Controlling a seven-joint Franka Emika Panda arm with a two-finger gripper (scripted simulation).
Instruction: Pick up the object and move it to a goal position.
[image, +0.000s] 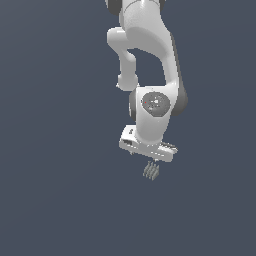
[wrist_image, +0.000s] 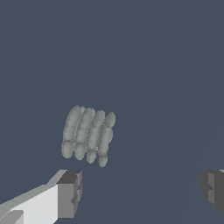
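Wrist view first: I have the object (wrist_image: 88, 134) plainly in sight, a small dull grey-olive lump of four rounded parallel fins lying side by side on the flat dark blue-grey floor (wrist_image: 166, 65); the gripper (wrist_image: 142, 192) has its two dark finger pads (wrist_image: 69, 192) spread wide, with bare floor showing between them, so I read the jaws as parted and holding nothing; the object sits nearer one pad than the other, and I see no contact with either. On the exterior view the white arm (image: 150, 55) comes down from the top of the picture and the hand is low over the floor; the object (image: 151, 171) lies just below the hand in that picture, slightly toward the exterior view's right of the picture's middle; I cannot make out the fingers themselves from there.
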